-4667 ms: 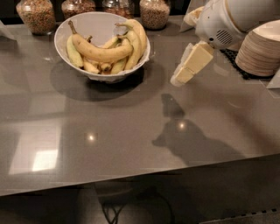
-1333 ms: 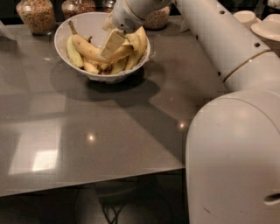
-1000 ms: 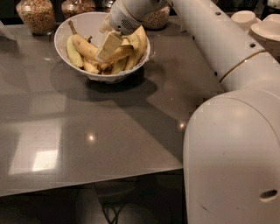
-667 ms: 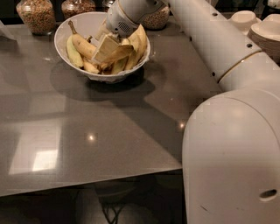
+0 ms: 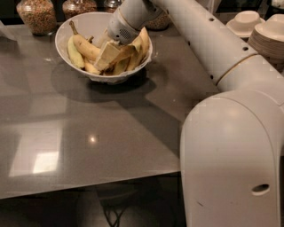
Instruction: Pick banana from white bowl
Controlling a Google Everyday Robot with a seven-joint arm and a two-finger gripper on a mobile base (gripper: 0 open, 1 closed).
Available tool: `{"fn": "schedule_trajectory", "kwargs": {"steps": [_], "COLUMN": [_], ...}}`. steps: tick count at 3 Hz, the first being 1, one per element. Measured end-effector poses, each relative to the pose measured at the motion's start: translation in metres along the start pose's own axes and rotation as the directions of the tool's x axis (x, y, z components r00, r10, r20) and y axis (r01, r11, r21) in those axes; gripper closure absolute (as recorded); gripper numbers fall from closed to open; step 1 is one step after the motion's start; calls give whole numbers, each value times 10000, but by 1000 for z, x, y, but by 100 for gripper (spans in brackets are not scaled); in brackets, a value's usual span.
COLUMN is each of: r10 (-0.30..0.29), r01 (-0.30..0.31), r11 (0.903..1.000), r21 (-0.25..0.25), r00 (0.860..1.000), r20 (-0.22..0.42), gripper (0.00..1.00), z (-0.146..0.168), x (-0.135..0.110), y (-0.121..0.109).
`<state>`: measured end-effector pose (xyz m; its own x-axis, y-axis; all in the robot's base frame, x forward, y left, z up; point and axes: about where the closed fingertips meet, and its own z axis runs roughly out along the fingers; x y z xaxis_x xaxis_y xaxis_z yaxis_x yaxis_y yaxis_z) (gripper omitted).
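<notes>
The white bowl (image 5: 90, 21) stands at the back left of the grey table and holds several bananas. The banana (image 5: 87, 47), long and yellow with a dark brown stem, lies on the left side of the bowl, next to a shorter greenish-yellow one (image 5: 74, 53). My gripper (image 5: 106, 58) reaches down into the middle of the bowl from the right and sits among the bananas, over the middle of the long banana. It hides part of the pile under it.
Four glass jars (image 5: 36, 15) (image 5: 79, 6) of grain stand behind the bowl. Stacked beige dishes (image 5: 269, 39) and a cup on a saucer (image 5: 245, 20) are at the back right. My arm and its large white body (image 5: 230, 155) fill the right front of the view.
The gripper came from right of the bowl to over it, then sank a little lower into the bananas. The bowl has not moved.
</notes>
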<state>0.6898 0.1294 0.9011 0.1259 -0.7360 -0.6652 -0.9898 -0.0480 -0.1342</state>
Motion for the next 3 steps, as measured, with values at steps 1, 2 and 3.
{"fn": "schedule_trajectory", "kwargs": {"steps": [1, 2, 3], "r10": [95, 93, -2], "r01": [-96, -94, 12], "r11": [9999, 9999, 9998], "r21": [-56, -52, 180], "r00": [9998, 9998, 9984], "r20": [-184, -192, -569], "gripper": [54, 78, 98], "z": [5, 3, -16], "x": [9, 7, 7], "y": [-3, -3, -3]}}
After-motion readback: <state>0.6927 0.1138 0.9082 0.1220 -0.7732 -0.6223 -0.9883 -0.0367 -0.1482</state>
